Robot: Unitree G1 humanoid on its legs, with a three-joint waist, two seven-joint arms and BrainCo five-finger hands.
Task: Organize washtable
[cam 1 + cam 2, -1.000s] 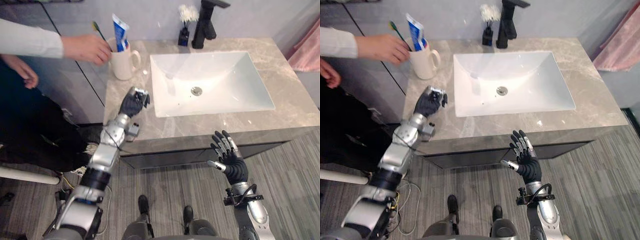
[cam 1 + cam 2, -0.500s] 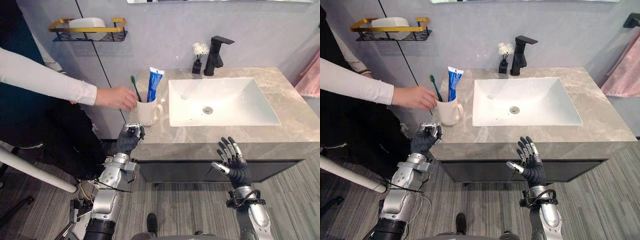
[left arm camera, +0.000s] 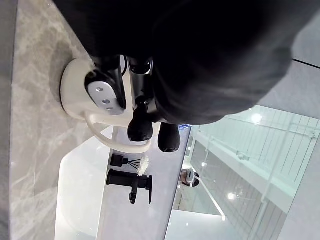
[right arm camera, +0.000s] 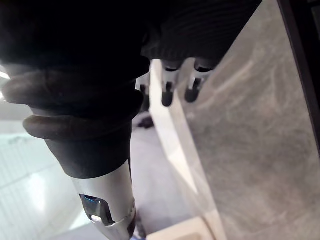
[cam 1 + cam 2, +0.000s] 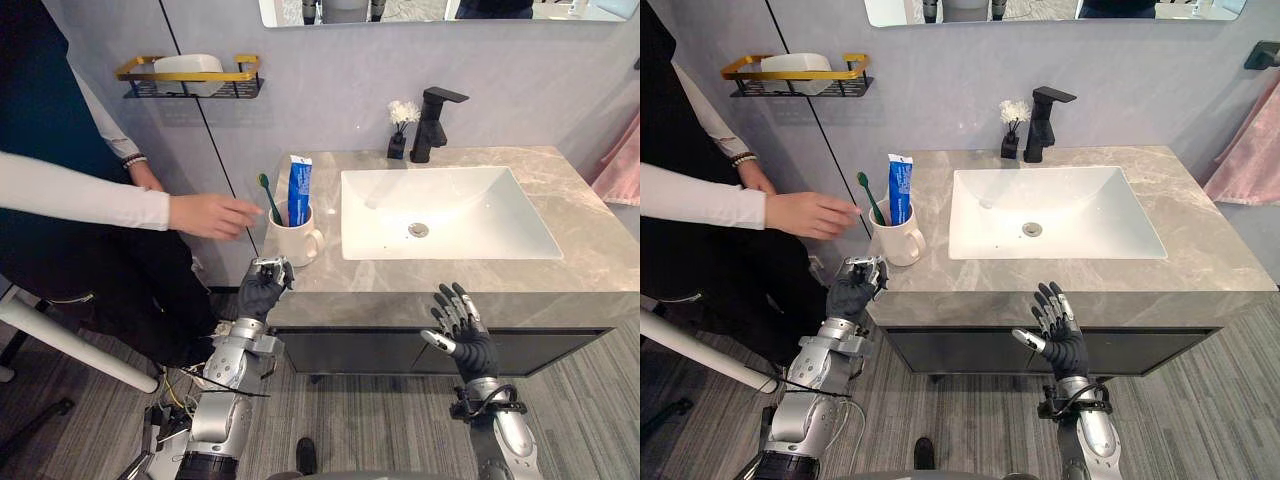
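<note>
A white mug (image 5: 296, 243) stands on the grey marble washtable (image 5: 590, 240), left of the sink, with a green toothbrush (image 5: 268, 198) and a blue toothpaste tube (image 5: 299, 189) in it. My left hand (image 5: 262, 291) hovers at the counter's front left edge just below the mug, fingers curled, holding nothing; the left wrist view has the mug (image 3: 75, 97) right past its fingers (image 3: 141, 125). My right hand (image 5: 460, 334) hangs open below the counter's front edge, fingers spread. A person's hand (image 5: 213, 215) reaches in from the left, a little short of the toothbrush.
A white sink (image 5: 440, 210) fills the counter's middle. Behind it stand a black faucet (image 5: 434, 122) and a small dark vase of white flowers (image 5: 400, 128). A gold wall shelf (image 5: 190, 76) holds a soap dish. A pink towel (image 5: 624, 160) hangs at the right.
The camera has risen and pulled back. The person's hand has let go at the mug and drawn back to the left. My left hand has come back from over the counter to its front edge.
</note>
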